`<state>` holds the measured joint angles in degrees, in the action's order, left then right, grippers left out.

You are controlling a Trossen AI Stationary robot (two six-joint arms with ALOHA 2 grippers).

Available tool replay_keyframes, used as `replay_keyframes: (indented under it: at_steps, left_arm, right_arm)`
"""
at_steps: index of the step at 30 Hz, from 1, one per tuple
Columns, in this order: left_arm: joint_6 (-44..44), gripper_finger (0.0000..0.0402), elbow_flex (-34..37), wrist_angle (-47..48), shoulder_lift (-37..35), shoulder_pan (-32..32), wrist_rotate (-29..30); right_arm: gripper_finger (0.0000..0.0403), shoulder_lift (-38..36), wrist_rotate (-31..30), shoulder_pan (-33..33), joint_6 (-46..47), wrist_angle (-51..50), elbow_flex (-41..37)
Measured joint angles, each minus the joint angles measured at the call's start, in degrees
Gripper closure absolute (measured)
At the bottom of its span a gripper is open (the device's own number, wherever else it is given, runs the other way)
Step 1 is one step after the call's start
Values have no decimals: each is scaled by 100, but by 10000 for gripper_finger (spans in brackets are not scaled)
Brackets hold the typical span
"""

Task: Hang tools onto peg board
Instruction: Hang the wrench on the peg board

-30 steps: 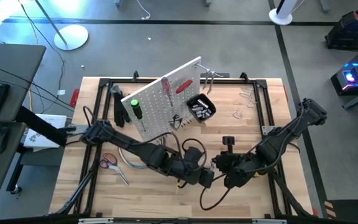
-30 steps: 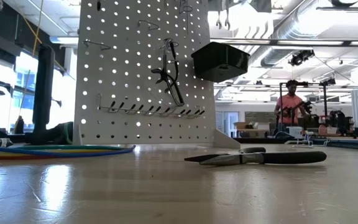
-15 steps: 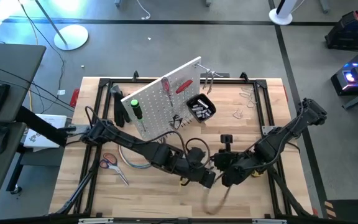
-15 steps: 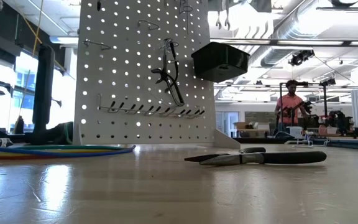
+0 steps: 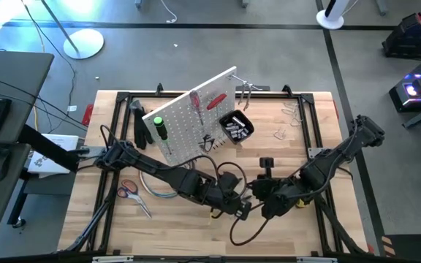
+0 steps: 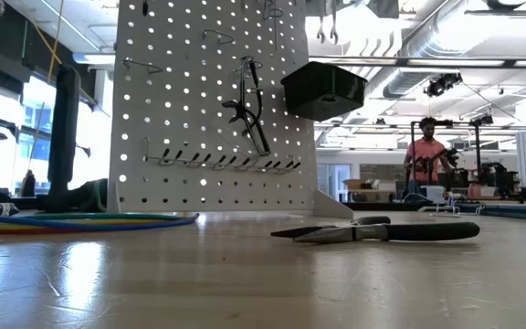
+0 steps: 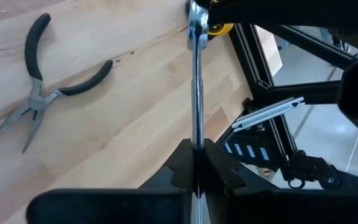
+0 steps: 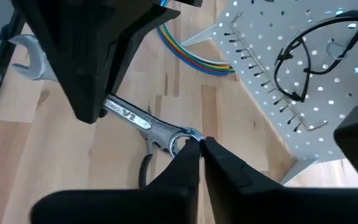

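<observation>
Near the front middle of the tabletop [image 5: 159, 226], the two arms meet tip to tip over a silver wrench [image 8: 143, 120]. The left gripper [image 5: 244, 210] is clenched on the wrench's shaft; its wrist view shows the bar [image 7: 197, 93] running straight out from between the pinched fingers [image 7: 219, 171]. The right gripper [image 5: 258, 204] is closed on the ring end, with its dark fingers [image 8: 188, 163] pressed together at the ring. The wrench's open-jawed end shows past the left gripper's body in the right wrist view.

Black-handled pliers [image 7: 42, 102] lie flat on the wood just beside the two grippers, handles spread; the low view shows them [image 6: 382, 231] lying in front of the board.

The peg board [image 5: 192, 113] stands tilted across the back middle of the tabletop, with a small black bin [image 5: 236, 126] fixed to its lower right. A green-handled screwdriver [image 5: 159, 127] and a red-handled tool [image 5: 215, 100] hang on its near face. A black wire-like item [image 6: 247, 105] hangs on its near face above a row of hooks.

Red-handled scissors [image 5: 128, 189] lie at the left front, near a curved bundle of coloured cables [image 6: 80, 220]. Metal clamps [image 5: 289, 111] lie at the back right.
</observation>
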<state>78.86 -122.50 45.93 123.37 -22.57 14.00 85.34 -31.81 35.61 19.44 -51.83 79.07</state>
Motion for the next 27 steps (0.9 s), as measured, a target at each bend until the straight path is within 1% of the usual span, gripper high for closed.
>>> replay_keyframes:
  at_steps: [2, 4, 6, 8, 10, 13, 14, 15, 16, 18, 20, 22, 24, 25, 27]
  left_arm:
    - [-57, 394, 0, 33, 0, -1, -13]
    - [-94, 396, 0, 81, -16, -4, 38]
    - [-119, 396, 0, 209, -57, 7, 182]
    - [-155, 396, 0, 249, -131, 13, 284]
    - [-238, 396, -2, 283, -180, 17, 338]
    - [-363, 396, -2, 307, -307, -33, 397]
    - [-404, 396, -2, 317, -389, -85, 521]
    - [-473, 396, -2, 292, -465, -151, 771]
    - [-615, 396, -2, 215, -594, -247, 1093]
    - [-1079, 396, -4, -29, -822, -452, 1837]
    - [-1742, 396, -17, -353, -1014, -666, 2580]
    - [-2498, 396, -22, -795, -1091, -769, 3053]
    - [-3195, 396, -19, -1361, -1065, -739, 3215]
    - [-3505, 396, -11, -1733, -1002, -678, 3194]
    - [-4081, 396, -11, -2486, -883, -522, 2898]
  right_arm:
    - [374, 0, 176, -2, -2, -32, 34]
    - [344, 7, 309, -6, 8, -170, 175]
    - [311, 7, 285, 34, 63, -382, 399]
    - [278, 7, 117, 96, 143, -765, 712]
    - [252, 7, -175, 149, 225, -1239, 1083]
    - [224, 3, -469, 202, 981, -2078, 1614]
    - [219, -38, -481, 205, 1278, -2290, 1706]
    - [217, -91, -487, 233, 1534, -2484, 1735]
    - [216, -178, -531, 286, 1791, -2594, 1687]
    - [216, -445, -761, 503, 2350, -2503, 1379]
    - [219, -811, -1145, 791, 2745, -1980, 921]
    - [224, -1231, -1632, 1066, 3057, -948, 347]
    - [228, -1611, -2063, 1261, 3182, 451, -296]
    - [229, -1753, -2157, 1301, 3005, 1303, -601]
    - [230, -1952, -2064, 1293, 2413, 3007, -1197]
